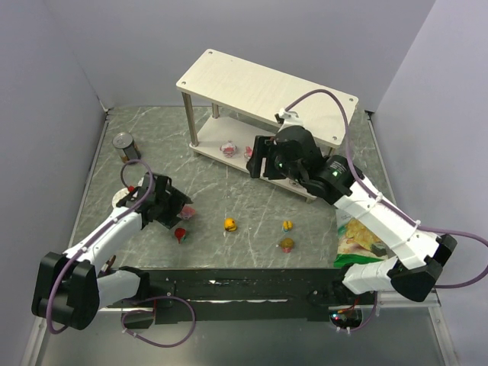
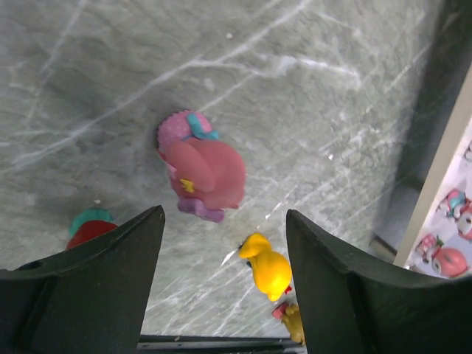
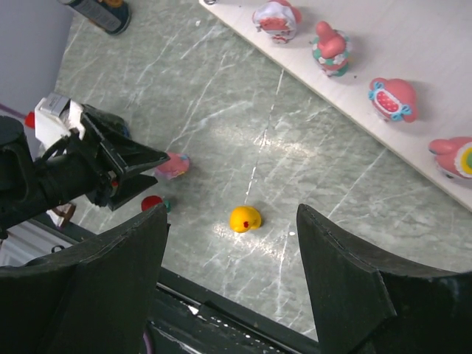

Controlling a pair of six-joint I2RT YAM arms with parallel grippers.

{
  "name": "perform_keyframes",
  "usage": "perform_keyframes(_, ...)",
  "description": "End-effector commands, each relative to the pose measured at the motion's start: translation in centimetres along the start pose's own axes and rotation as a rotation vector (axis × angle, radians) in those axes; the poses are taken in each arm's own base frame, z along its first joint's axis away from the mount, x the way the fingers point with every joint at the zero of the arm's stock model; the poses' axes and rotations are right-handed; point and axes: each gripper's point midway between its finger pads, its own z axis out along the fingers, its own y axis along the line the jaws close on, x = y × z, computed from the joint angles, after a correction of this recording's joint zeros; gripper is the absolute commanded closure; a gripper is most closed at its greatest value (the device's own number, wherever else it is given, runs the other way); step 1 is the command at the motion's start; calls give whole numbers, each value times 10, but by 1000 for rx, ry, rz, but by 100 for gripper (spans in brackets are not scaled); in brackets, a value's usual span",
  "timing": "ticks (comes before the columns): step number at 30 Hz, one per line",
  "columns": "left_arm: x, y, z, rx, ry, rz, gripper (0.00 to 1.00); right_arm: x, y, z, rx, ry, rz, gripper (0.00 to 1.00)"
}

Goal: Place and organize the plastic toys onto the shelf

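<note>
Hovering before pale two-tier wooden shelf [image 1: 267,84], right fingers [image 3: 369,295] spread, empty; careless swing could topple pink-and-white plastic figurines [image 3: 391,99] on lower board [image 3: 413,44]. Front-left of shelf, left fingers [image 2: 96,295] open, aimed at pink rounded plastic figurine [image 2: 203,173] just ahead on grey counter [image 1: 229,183], untouched; off-centre close may flick it away.

The surface [image 2: 310,96] was grey-green, marbled with white veins. The shelf [image 1: 259,80] was pale whitish wood. The pink toy [image 2: 203,169] bore a teal bow and a dotted magenta cap. The yellow toy [image 2: 267,271] had a small red spot. The red toy [image 2: 90,227] had a green top. The left fingers [image 2: 110,280] were black.
</note>
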Motion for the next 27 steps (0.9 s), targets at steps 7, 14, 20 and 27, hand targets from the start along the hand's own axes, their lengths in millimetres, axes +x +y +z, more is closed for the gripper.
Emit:
perform_keyframes(7, -8, -4, 12, -4, -41, -49, 32, -11, -26, -21, 65, -67, 21, 23)
perform_keyframes(14, -3, 4, 22, -21, -23, -60, 42, -21, -43, -34, 101, -108, 34, 23)
perform_keyframes(20, -6, 2, 25, -24, -33, -45, 52, -22, -50, -36, 113, -116, 49, 23)
perform_keyframes(27, 0, -16, 35, 15, 30, 28, 68, -23, -58, -40, 125, -130, 58, 23)
